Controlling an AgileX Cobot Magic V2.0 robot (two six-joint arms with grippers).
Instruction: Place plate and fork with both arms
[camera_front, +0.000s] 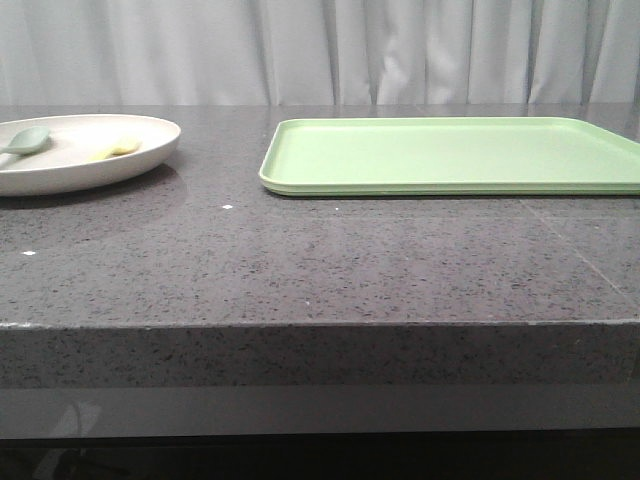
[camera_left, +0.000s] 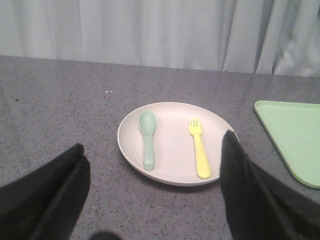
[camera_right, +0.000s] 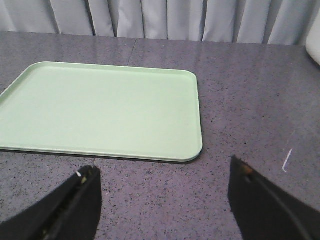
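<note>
The cream plate (camera_front: 90, 160) sits at the far left of the table. It also shows in the left wrist view (camera_left: 172, 145). The yellow fork (camera_left: 199, 147) lies in the plate beside a pale green spoon (camera_left: 148, 137); in the front view the fork (camera_front: 117, 149) shows as a yellow patch. My left gripper (camera_left: 155, 172) is open and empty, short of the plate's near rim. My right gripper (camera_right: 162, 192) is open and empty, above bare table just before the green tray's near edge. Neither gripper shows in the front view.
The flat light-green tray (camera_front: 455, 155) lies at the right back of the grey speckled table (camera_front: 320, 270); it also shows in the right wrist view (camera_right: 100, 110) and at the edge of the left wrist view (camera_left: 295, 140). White curtains hang behind. The table's front edge runs across the front view.
</note>
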